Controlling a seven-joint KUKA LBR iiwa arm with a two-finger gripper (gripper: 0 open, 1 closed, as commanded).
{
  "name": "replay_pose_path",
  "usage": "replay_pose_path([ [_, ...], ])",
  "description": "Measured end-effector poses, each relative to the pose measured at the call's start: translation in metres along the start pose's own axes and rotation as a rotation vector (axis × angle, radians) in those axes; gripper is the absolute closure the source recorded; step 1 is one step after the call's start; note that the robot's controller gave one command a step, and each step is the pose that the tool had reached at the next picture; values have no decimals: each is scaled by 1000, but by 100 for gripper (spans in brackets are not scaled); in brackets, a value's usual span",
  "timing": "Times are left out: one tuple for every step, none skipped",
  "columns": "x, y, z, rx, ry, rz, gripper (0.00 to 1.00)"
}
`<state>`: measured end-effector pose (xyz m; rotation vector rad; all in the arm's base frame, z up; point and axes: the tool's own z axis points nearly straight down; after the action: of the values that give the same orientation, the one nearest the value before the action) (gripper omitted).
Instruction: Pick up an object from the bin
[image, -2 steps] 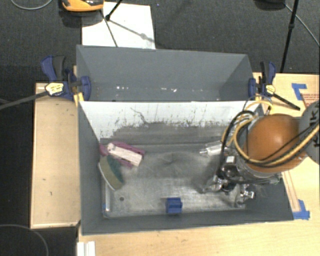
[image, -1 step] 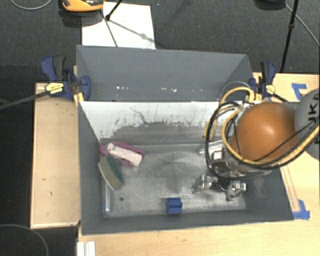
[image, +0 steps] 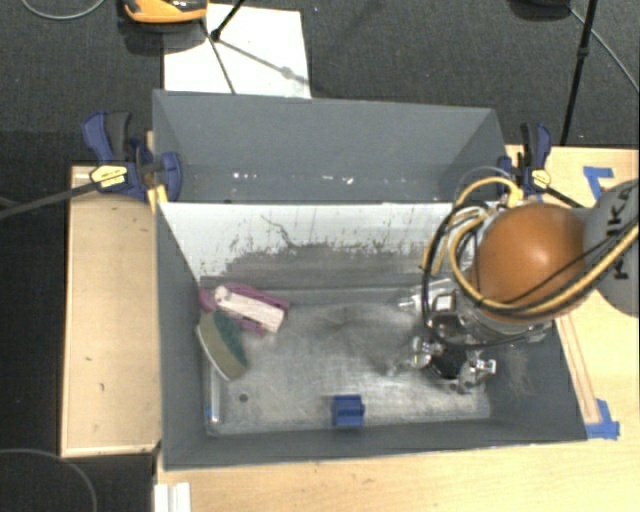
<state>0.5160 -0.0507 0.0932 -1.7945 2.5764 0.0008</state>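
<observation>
My gripper (image: 448, 362) is low over the right part of the bin floor, under the orange dome; its metal parts show at the lower left of the dome. Nothing visible lies directly beneath it. A small blue block (image: 347, 410) rests near the front wall, to the gripper's lower left.
At the left of the bin lie a pink and white oblong thing (image: 248, 306) and, just below it, a flat grey-green sponge-like piece (image: 222, 344), touching each other. The bin's middle floor is bare scratched metal. The arm and its cables cover the right side.
</observation>
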Motion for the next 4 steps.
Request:
replay_pose_path([
  [-2, 1, -2, 0, -1, 1, 100],
  [-2, 1, -2, -1, 0, 5, 0],
  [-29, 21, 19, -1, 0, 253, 0],
  [-93, 63, -106, 6, -6, 298, 0],
])
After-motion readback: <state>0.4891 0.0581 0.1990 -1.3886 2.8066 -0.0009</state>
